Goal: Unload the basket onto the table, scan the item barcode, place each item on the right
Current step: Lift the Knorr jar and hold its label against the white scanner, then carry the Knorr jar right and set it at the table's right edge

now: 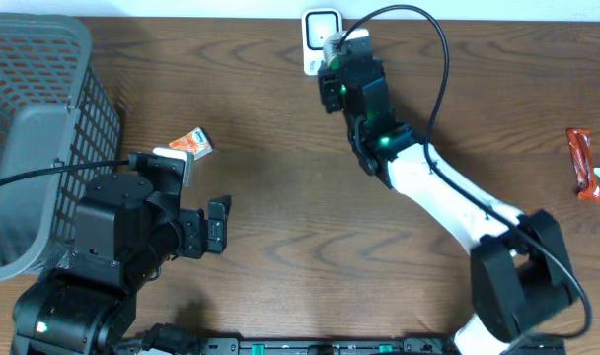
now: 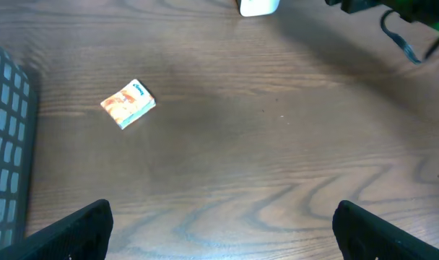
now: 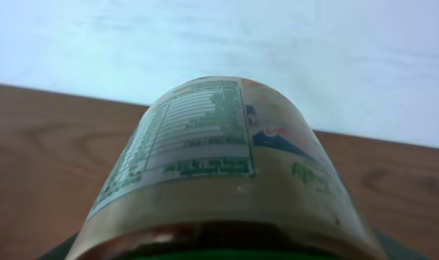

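Print on the bottle [image 3: 219, 166] label forms a green table, too blurred to read; right gripper [image 1: 344, 51] clamps it close by the white scanner [image 1: 318, 25]. Left gripper [image 2: 219, 231] gapes wide, empty.

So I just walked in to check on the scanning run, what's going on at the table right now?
The right pincer is closed on a labelled round container and holds it by the white scanner at the far edge of the table. The left pincer hangs open above the wood, holding nothing. A small orange packet lies flat nearby.
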You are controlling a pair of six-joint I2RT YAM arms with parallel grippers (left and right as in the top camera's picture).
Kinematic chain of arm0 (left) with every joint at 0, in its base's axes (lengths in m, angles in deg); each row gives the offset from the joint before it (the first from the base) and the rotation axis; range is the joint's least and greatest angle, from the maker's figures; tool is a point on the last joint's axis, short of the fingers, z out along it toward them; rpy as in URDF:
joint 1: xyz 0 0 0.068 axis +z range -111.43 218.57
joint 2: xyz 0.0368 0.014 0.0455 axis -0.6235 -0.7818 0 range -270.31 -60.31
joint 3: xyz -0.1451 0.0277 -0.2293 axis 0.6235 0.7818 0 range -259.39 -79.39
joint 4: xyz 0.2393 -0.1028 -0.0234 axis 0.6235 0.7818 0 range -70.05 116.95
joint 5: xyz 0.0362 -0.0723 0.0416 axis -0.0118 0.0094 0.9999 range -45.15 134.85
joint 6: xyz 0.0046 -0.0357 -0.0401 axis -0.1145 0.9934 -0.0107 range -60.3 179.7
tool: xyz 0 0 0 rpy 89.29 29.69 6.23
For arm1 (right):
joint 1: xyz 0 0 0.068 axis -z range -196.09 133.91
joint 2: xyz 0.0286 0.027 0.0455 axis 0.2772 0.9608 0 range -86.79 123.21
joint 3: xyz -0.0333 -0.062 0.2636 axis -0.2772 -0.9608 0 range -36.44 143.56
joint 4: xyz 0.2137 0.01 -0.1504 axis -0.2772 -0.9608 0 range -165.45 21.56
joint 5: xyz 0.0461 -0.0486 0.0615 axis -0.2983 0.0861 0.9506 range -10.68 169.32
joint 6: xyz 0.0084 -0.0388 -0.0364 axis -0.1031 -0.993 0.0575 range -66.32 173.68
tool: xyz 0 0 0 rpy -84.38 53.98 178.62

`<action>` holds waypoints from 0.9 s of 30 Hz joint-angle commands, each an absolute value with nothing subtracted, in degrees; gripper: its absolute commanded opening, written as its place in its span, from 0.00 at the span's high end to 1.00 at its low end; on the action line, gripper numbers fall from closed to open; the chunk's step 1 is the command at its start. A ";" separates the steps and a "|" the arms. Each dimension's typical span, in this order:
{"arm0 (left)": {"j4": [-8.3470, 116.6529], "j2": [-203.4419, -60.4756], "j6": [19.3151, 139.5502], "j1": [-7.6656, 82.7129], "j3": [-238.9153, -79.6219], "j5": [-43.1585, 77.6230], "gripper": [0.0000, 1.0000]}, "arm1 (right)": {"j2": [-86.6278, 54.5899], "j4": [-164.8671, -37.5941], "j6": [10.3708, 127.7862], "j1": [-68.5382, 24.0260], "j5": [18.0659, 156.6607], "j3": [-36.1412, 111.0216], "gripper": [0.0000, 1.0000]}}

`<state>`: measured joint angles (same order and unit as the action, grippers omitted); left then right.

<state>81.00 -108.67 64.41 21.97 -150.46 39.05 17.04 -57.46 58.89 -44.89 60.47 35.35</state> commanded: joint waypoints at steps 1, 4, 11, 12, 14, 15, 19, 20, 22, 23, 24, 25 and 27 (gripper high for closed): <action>80.81 -108.54 64.52 22.17 -151.09 39.57 0.02 | 21.26 -51.15 54.78 -42.70 60.69 35.53 0.40; 80.81 -108.52 64.49 22.17 -151.09 39.57 0.02 | 25.13 -46.03 53.34 -41.54 63.16 36.42 0.37; 80.81 -108.52 64.52 22.17 -151.09 39.57 0.02 | 36.38 -43.15 52.60 -41.20 63.40 45.98 0.38; 80.81 -108.52 64.52 22.17 -151.09 39.57 0.02 | 38.37 -43.17 52.23 -41.20 63.40 48.27 0.38; 80.81 -108.52 64.49 22.17 -151.09 39.57 0.02 | 41.61 -43.67 52.07 -41.20 63.72 52.55 0.37; 80.81 -108.54 64.49 22.17 -151.09 39.57 0.02 | 43.29 -43.93 51.64 -41.20 64.36 54.87 0.37; 80.81 -108.52 64.52 22.17 -151.09 39.57 0.02 | 48.51 -44.68 51.64 -41.15 64.64 61.78 0.38; 80.81 -108.52 64.52 22.17 -151.09 39.57 0.02 | 49.28 -44.65 51.66 -41.13 64.64 62.70 0.39; 80.81 -108.52 64.52 22.17 -151.09 39.57 0.02 | 50.50 -44.65 51.68 -41.04 64.69 64.25 0.39; 80.81 -108.52 64.52 22.17 -151.09 39.57 0.02 | 51.03 -44.61 51.66 -41.04 64.84 64.71 0.39; 80.81 -108.54 64.52 22.17 -151.09 39.57 0.02 | 51.60 -44.59 51.66 -41.04 65.06 65.12 0.39; 80.81 -108.52 64.52 22.17 -151.09 39.57 0.02 | 51.88 -44.41 51.66 -41.04 65.06 65.12 0.39; 80.81 -108.52 64.49 22.17 -151.09 39.57 0.02 | 52.29 -44.44 51.68 -41.02 65.06 65.12 0.39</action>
